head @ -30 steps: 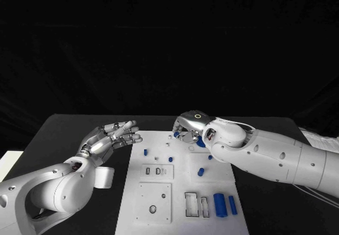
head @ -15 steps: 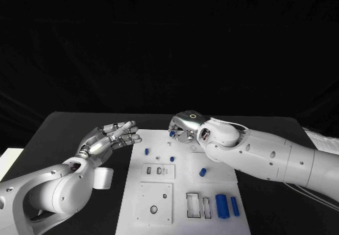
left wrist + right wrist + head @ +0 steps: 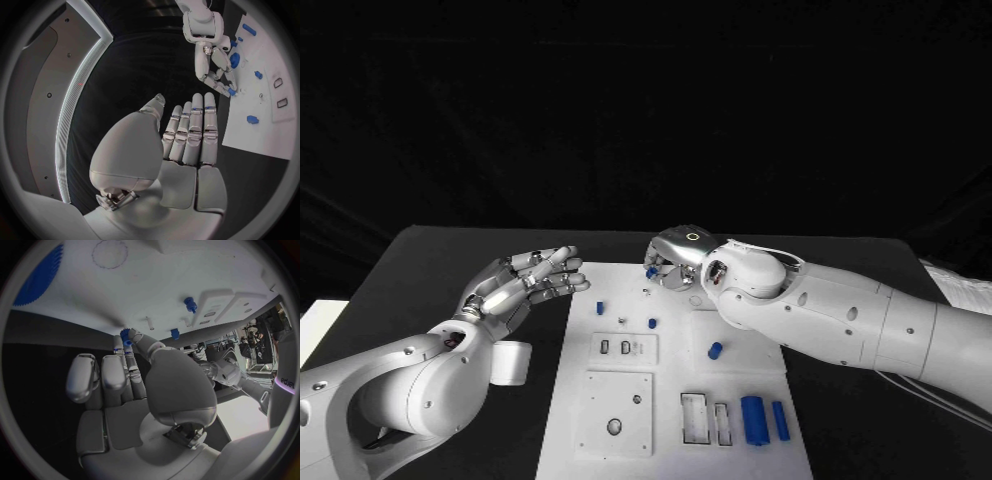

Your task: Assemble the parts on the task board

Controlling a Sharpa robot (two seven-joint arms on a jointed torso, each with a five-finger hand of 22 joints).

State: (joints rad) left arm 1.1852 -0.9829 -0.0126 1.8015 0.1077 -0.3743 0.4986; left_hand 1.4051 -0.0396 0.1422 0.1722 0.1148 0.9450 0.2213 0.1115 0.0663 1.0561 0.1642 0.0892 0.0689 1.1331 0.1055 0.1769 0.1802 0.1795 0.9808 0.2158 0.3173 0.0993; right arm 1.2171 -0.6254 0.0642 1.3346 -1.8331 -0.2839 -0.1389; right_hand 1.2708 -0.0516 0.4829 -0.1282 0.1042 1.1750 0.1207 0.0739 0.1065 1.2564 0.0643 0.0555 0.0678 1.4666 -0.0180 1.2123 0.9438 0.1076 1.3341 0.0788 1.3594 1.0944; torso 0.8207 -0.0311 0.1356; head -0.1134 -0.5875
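The white task board (image 3: pixel 625 400) lies in the middle of the black table. Over the board's far edge, my right hand (image 3: pixel 678 262) pinches a small blue part (image 3: pixel 651 270) at its fingertips; the right wrist view shows the small blue part (image 3: pixel 126 335) between thumb and finger. My left hand (image 3: pixel 524 282) hovers left of the board's far corner, fingers straight and apart, holding nothing. Two blue pegs (image 3: pixel 600 308) (image 3: pixel 652 323) stand on the board. Another blue piece (image 3: pixel 714 350) lies mid-board. Two longer blue parts (image 3: pixel 749 418) (image 3: pixel 777 420) lie at the near right.
A blue gear (image 3: pixel 40 275) lies on the board under my right wrist and also appears as the blue gear (image 3: pixel 234 60) in the left wrist view. Rectangular slots (image 3: pixel 692 417) and round holes (image 3: pixel 613 427) mark the board's near half. Black table (image 3: pixel 430 270) surrounds it.
My right hand has drifted slightly down and left over the board's far edge, still pinching the small blue part. The left hand has stayed put.
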